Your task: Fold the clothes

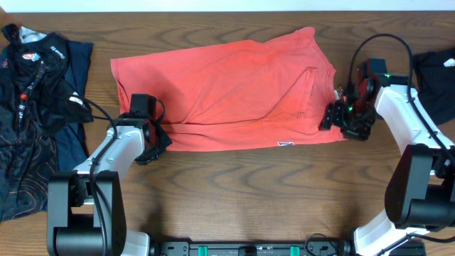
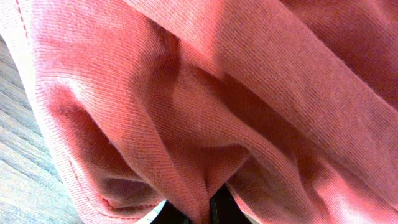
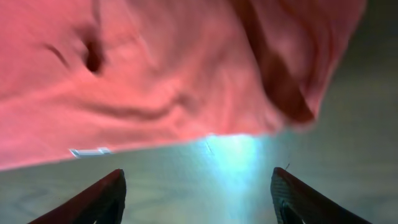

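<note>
**T-shirt gripped at one corner, second claw free**

The coral-red T-shirt (image 1: 227, 92) lies spread across the middle of the bench (image 1: 234, 192), nearer its far edge, with a small white label (image 1: 286, 144) at the near hem. The left claw (image 1: 158, 144) is clamped tight on a bunched fold at the shirt's near-left corner. The right claw (image 1: 332, 117) sits at the shirt's right edge, jaws wide apart, holding nothing. Dark garments (image 1: 28, 107) lie at the left edge, and another dark cloth (image 1: 437, 78) at the right edge.

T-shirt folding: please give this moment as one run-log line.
T-shirt: spread on table | left tool: shut on T-shirt | right tool: open, empty, beside T-shirt
</note>
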You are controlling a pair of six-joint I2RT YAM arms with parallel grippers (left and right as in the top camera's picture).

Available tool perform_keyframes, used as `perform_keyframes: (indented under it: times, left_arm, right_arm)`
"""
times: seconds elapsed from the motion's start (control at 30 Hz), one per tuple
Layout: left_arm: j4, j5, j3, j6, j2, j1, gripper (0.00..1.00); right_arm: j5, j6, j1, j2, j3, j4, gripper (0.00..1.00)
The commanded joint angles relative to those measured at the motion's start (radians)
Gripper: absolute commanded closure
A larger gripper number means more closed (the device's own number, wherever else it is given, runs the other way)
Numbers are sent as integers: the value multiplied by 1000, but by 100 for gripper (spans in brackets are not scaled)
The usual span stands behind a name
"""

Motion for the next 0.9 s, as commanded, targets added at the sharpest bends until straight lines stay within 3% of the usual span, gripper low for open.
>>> perform_keyframes:
  times: [0.0, 0.5, 0.7, 0.83, 0.87]
  left_arm:
    - [3, 3, -19, -5, 24, -4, 94]
    - [5, 3, -19, -1, 24, -4, 94]
    - [1, 3, -19, -1, 24, -4, 94]
    - [2, 3, -19, -2, 24, -4, 94]
    - [1, 3, -19, -1, 24, -4, 94]
  right_arm:
    - [33, 10, -2, -12, -40, -10, 28]
    - [14, 89, 0, -7, -121, 244, 24]
    - [-9, 125, 17, -5, -210, 341, 51]
    - [-8, 147, 29, -5, -255, 387, 57]
    - [-8, 150, 29, -5, -262, 396, 66]
